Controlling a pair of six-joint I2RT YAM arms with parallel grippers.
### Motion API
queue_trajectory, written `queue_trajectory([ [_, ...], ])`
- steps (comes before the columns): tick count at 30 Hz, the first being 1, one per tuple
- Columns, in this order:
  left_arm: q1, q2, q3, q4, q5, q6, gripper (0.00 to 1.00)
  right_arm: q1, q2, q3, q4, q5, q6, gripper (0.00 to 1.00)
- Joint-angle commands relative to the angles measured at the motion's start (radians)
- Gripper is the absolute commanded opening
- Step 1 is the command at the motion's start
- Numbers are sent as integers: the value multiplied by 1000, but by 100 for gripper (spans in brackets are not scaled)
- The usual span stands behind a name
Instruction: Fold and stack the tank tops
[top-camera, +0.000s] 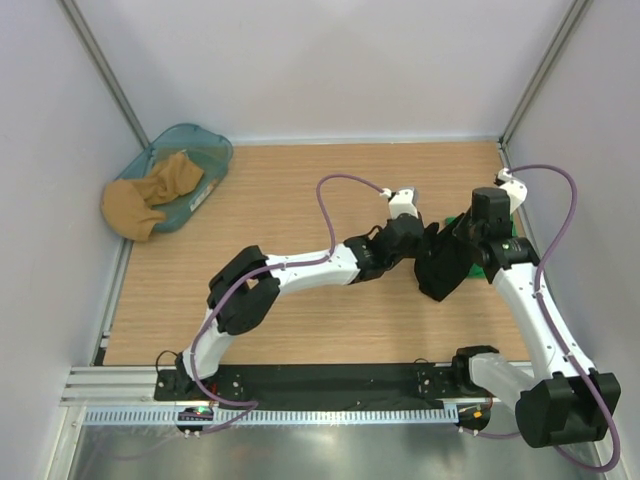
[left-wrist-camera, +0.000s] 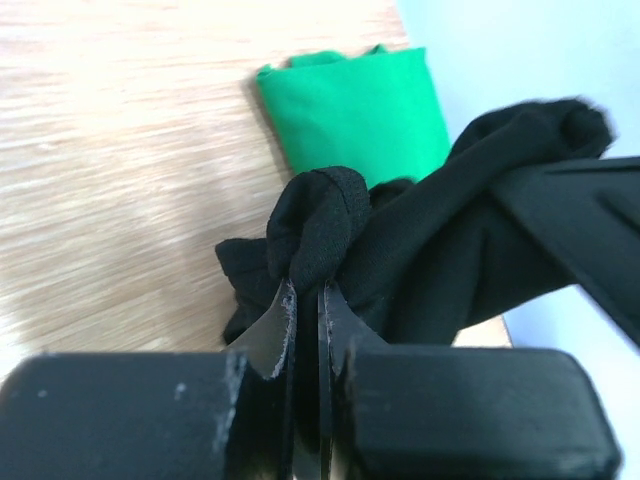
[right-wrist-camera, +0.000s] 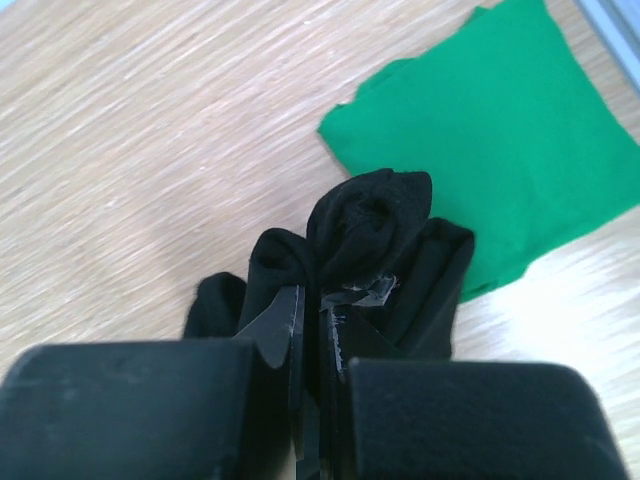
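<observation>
The black tank top (top-camera: 443, 268) hangs bunched between my two grippers, above the right side of the table. My left gripper (top-camera: 424, 240) is shut on a rolled fold of it (left-wrist-camera: 318, 225). Just to the right, my right gripper (top-camera: 456, 240) is shut on another bunch of the same black tank top (right-wrist-camera: 370, 220). The green tank top (top-camera: 484, 268) lies folded into a small flat rectangle on the wood under and behind the black one, close to the right edge. It shows plainly in both wrist views (left-wrist-camera: 350, 110) (right-wrist-camera: 490, 150).
A teal bin (top-camera: 196, 160) with a tan cloth (top-camera: 150, 195) spilling over its rim stands at the back left corner. White walls close the table at the back and both sides. The right wall (top-camera: 590, 150) is close to the grippers.
</observation>
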Motion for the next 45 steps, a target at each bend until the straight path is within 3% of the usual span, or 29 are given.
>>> queue_trajectory([
  [1,-15,-66,17,62,-6,24,0,-10,-15,49,-1,89,-9,1],
  [12,-90,-31,114,77,21,95,0,-14,-193,36,-47,322,10,1],
  [19,-95,55,265,88,61,159,0,-32,-119,118,-56,419,-7,1],
  [24,-95,131,345,150,54,250,0,-110,-7,200,-47,327,-6,1],
  [30,-93,214,434,183,83,227,0,-231,60,247,-45,235,-15,1],
  [39,-85,325,581,137,66,259,0,-316,109,258,-50,150,-20,1],
  [45,-79,329,588,143,55,262,0,-345,166,253,-22,117,-13,1],
])
